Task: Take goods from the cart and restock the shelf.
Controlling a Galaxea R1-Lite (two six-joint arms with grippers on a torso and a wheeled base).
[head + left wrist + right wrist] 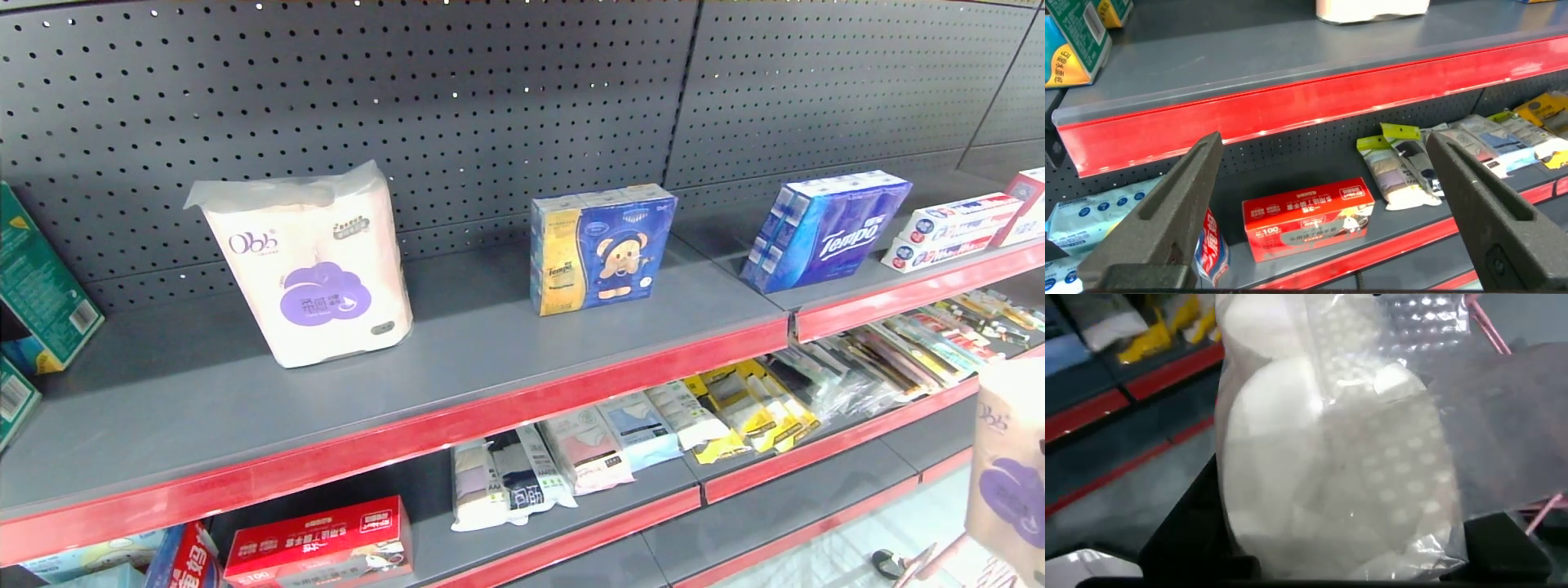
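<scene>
A white toilet paper pack [314, 261] with a purple cloud stands upright on the upper grey shelf [204, 384]. A second pack of the same kind [1011, 465] hangs at the lower right, in front of the shelves. In the right wrist view this pack [1331, 457] sits between the dark fingers [1188, 539] of my right gripper [1347, 535], which is shut on it. My left gripper [1324, 140] is open, its two fingers [1167, 212] spread wide in front of the lower shelf, facing a red box [1308, 216].
Also on the upper shelf are a blue-yellow tissue pack [600, 247], a blue tissue pack [824, 229], toothpaste boxes [951, 229] and green boxes [41, 286] at the left. The lower shelf holds flat packets [588, 449]. Pink cart bars [1486, 327] are behind the held pack.
</scene>
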